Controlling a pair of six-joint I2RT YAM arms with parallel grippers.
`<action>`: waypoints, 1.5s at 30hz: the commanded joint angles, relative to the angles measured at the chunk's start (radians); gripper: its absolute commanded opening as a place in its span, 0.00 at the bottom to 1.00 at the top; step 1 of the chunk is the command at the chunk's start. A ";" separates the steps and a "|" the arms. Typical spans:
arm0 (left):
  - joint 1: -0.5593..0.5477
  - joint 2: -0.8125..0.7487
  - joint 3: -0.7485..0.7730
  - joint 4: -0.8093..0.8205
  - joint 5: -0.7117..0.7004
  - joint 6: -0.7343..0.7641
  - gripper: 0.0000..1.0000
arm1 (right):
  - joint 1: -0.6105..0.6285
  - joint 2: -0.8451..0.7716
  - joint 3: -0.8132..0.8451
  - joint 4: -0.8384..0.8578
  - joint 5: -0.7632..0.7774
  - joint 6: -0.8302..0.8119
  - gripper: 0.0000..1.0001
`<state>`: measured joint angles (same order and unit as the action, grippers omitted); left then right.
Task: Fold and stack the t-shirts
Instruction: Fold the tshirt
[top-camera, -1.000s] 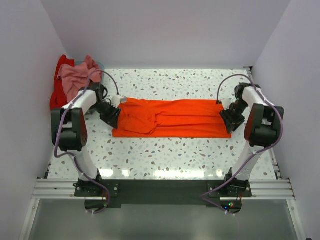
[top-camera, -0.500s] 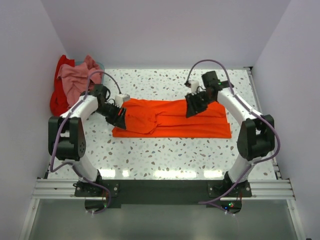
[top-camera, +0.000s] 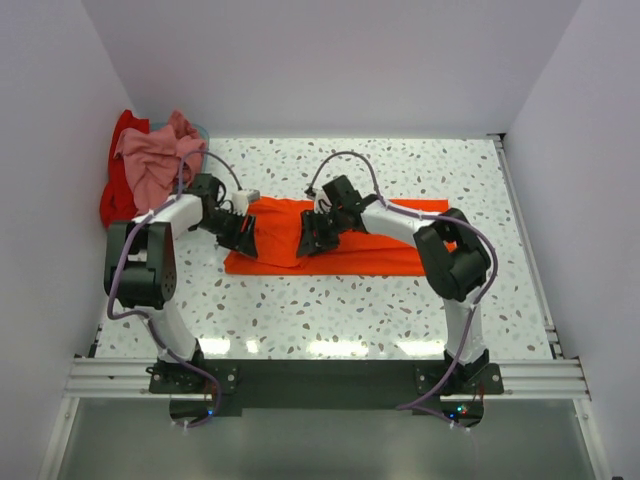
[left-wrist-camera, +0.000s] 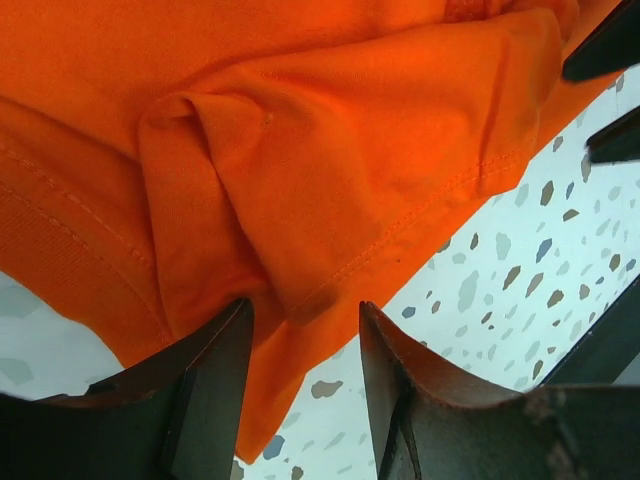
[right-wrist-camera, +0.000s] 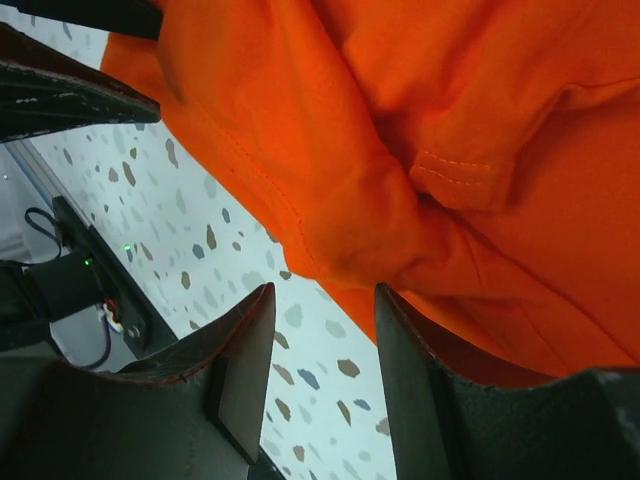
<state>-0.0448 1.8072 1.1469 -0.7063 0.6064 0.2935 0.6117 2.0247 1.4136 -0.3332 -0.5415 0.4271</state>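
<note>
The bright orange t-shirt (top-camera: 375, 258) lies folded into a long band across the middle of the speckled table (top-camera: 350, 320). My left gripper (top-camera: 243, 235) hangs low over its left end, open, with the cloth's hem (left-wrist-camera: 350, 130) just ahead of the left gripper's tips (left-wrist-camera: 305, 305). My right gripper (top-camera: 310, 238) is over the bunched left-centre part, also open, straddling the orange t-shirt's near edge (right-wrist-camera: 500, 100); bare table shows between the right gripper's tips (right-wrist-camera: 325, 287). The dusty pink t-shirt (top-camera: 150, 165) and the red t-shirt (top-camera: 118, 190) are heaped at the back left.
The heap of shirts hangs over a pale blue rim (top-camera: 200, 129) in the back left corner. White walls close in the table on three sides. The right arm (top-camera: 440, 240) stretches across the orange shirt's right half. The two grippers are close together.
The right arm swung from the shirt's right end leftward to its left-centre. The left gripper edged right onto the shirt's end, jaws a little wider. The shirt looks unmoved.
</note>
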 joint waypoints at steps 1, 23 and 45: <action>-0.004 0.003 -0.022 0.050 0.019 -0.033 0.51 | 0.023 0.026 0.042 0.099 0.009 0.151 0.48; -0.015 -0.028 -0.067 0.090 0.052 -0.080 0.32 | 0.034 0.032 -0.022 0.003 0.078 0.200 0.39; -0.036 -0.077 -0.058 0.057 0.055 -0.079 0.18 | 0.036 0.069 0.016 -0.012 0.075 0.275 0.39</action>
<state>-0.0750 1.7596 1.0813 -0.6460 0.6327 0.2192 0.6472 2.0804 1.3968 -0.3630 -0.4442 0.6632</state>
